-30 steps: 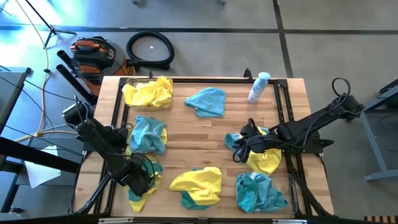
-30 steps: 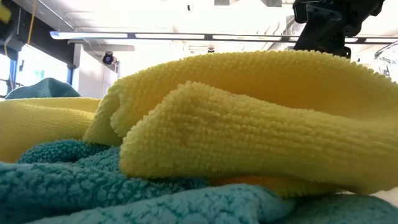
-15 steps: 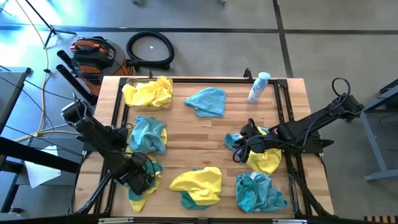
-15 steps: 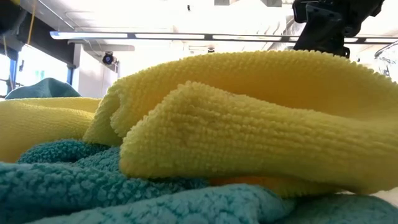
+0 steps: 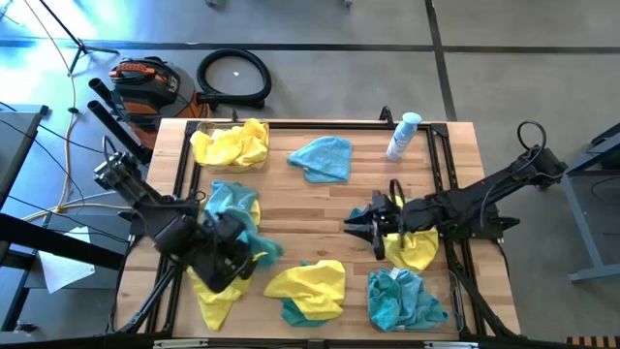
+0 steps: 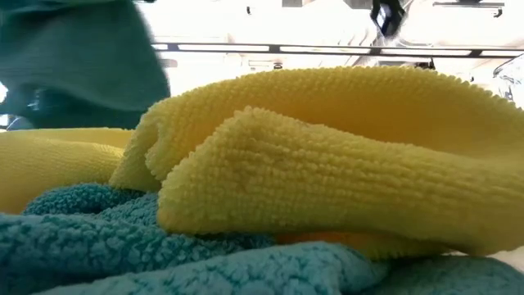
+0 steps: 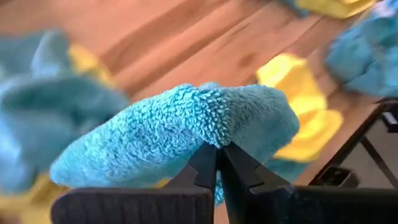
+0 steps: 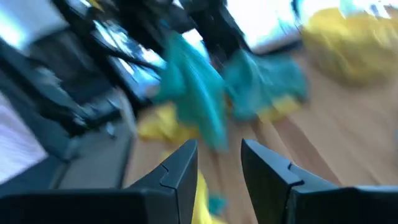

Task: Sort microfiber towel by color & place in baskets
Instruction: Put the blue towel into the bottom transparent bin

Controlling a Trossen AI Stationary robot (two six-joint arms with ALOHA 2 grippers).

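My left gripper [image 7: 217,149] is shut on a teal microfiber towel [image 5: 262,247] above the table's near left; the towel also shows hanging at the low view's upper left [image 6: 82,65]. Below it a yellow towel [image 5: 215,296] lies flat. A clear basket [image 5: 199,128] at the far left holds yellow towels [image 5: 232,143]. A teal heap [image 5: 231,204] lies just in front of it. My right gripper [image 5: 354,225] stands open right of centre, beside a yellow towel [image 5: 417,247], with nothing plainly between its fingers [image 8: 180,168]. My left gripper pinches a bunched fold of the teal towel [image 7: 214,134] between its two shut fingertips. The cloth bulges out on both sides of the fingers. The towel is lifted clear of the table and hangs slack.
Loose towels lie about: a teal one [image 5: 322,158] at the far middle, a yellow one on a teal one [image 5: 308,286] at the near edge, and a teal one [image 5: 405,299] at the near right. A spray bottle [image 5: 402,136] stands at the far right. Bare wood shows mid-table.
My left gripper has shut on the teal towel at the near left. It has then risen and gone toward the table's middle. The towel is lifted off the yellow one, which stays behind. My right gripper has moved up and a little toward the table's left.
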